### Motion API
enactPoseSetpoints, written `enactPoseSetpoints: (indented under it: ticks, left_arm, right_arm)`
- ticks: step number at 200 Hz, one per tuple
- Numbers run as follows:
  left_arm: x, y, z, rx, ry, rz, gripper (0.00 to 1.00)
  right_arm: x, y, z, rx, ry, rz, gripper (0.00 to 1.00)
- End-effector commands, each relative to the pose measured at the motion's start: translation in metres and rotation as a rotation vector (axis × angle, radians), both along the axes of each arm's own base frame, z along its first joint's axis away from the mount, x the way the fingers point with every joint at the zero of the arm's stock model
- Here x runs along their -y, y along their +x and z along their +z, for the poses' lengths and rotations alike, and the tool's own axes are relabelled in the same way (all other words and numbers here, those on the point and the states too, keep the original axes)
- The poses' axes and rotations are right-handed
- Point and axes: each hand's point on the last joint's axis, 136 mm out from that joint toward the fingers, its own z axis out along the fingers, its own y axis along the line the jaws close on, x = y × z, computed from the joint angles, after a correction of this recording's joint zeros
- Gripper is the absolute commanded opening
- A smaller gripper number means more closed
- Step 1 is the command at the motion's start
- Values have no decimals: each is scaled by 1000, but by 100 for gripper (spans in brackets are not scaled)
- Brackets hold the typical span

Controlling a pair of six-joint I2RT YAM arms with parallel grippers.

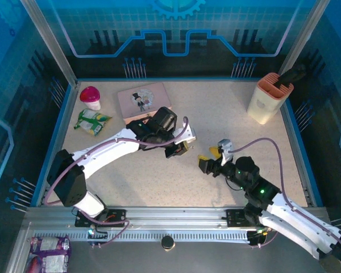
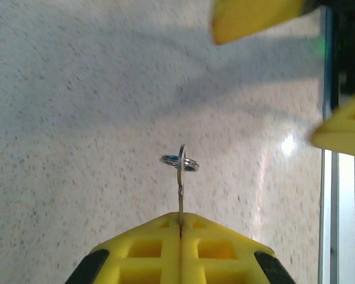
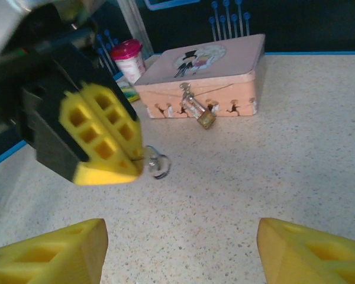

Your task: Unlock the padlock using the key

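Pinching the key [image 2: 180,190] edge-on in the left gripper [image 2: 180,220], fingers pressed tight together on the blade, ring [image 2: 179,161] end poking outward, well in front of the pink tin [image 3: 213,77] and hovering above the table. Holding the right gripper [image 3: 180,254] spread wide and empty, facing the key from farther out in front of the tin. Leaving the padlock [image 3: 206,118] dangling from the clasp [image 3: 186,94] on the tin's front wall, shackle closed by the look of things.

Probably setting up a handover, judging by the ring end pointing outward. Risking a twist or slip of so thin a key under a glancing touch from the right fingers, then dropping it flat and hard to pick up again. Risking, too, a loosely hanging padlock swinging away from the key tip.

Working over a pale speckled table [image 1: 159,187], smooth, showing a faint glare. Sharing that surface with a pink-lidded cup [image 1: 91,96] and a green packet [image 1: 92,121] left of the tin, plus a cream holder [image 1: 269,99] far to the tin's right. Sitting inside blue-lit panelled walls [image 1: 176,34].
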Motion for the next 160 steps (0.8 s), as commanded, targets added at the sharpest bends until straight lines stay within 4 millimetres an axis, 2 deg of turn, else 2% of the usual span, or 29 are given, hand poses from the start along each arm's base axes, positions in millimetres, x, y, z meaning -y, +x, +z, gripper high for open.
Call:
enactPoseSetpoints:
  ticks: [1, 28, 78, 107, 160]
  left_arm:
    - [-27, -21, 1, 33, 157, -115, 0]
    - [-29, -28, 7, 65, 160, -170, 0]
    - [-25, -50, 1, 70, 183, -255, 0]
    - [-21, -62, 2, 63, 164, -302, 0]
    - [-21, -67, 3, 68, 161, -318, 0]
  right_arm:
    - [-18, -7, 21, 127, 56, 127, 70]
    - [-41, -26, 25, 132, 65, 309, 70]
    - [-54, -34, 27, 171, 95, 402, 67]
    - [-58, -35, 24, 169, 93, 430, 60]
    - [-61, -37, 17, 149, 73, 458, 44]
